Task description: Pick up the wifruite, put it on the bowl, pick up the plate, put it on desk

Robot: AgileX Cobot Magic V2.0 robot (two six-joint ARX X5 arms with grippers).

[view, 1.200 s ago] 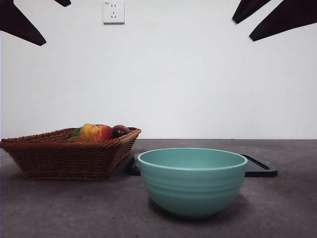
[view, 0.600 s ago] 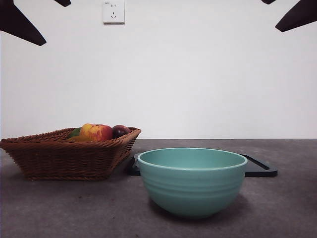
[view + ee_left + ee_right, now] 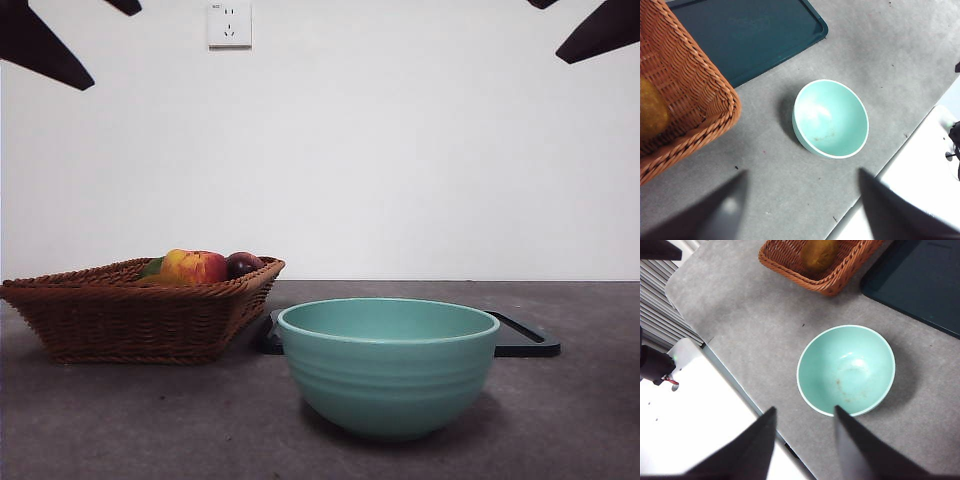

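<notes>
Left pincer [image 3: 800,210]: jaws apart, nothing between them, high above the bench [image 3: 900,65]; in the front view it is only a black tip at a top corner. Right pincer [image 3: 802,445]: jaws apart too, holding nothing, also high up, black tips at the other top corner of the front view. Neither touches anything.

Below both pincers sits the bowl [image 3: 388,365], teal, upright, nothing inside but faint marks on the inner bottom (right wrist view). It stands on the bench near the front edge, apart from everything else.

Basket [image 3: 135,315]: brown wicker, beside the bowl, not touching it. Wifruite [image 3: 819,254] lies inside the basket, near one corner, dull orange-brown; the left wrist view shows part of it [image 3: 651,112] against the basket wall. In the front view it cannot be made out clearly behind the rim. Apple [image 3: 195,266], red-yellow, pokes above the rim, plum [image 3: 243,264] just beside it, dark; something green [image 3: 152,267] at the apple's other side, too hidden to tell.

Tray [image 3: 750,35]: flat, dark, raised rim, lies on the bench behind the bowl, one end tucked by the basket. Contact between tray and basket cannot be told. Nothing on the visible part of the tray.

Wall socket [image 3: 229,23] on the white wall behind.
</notes>
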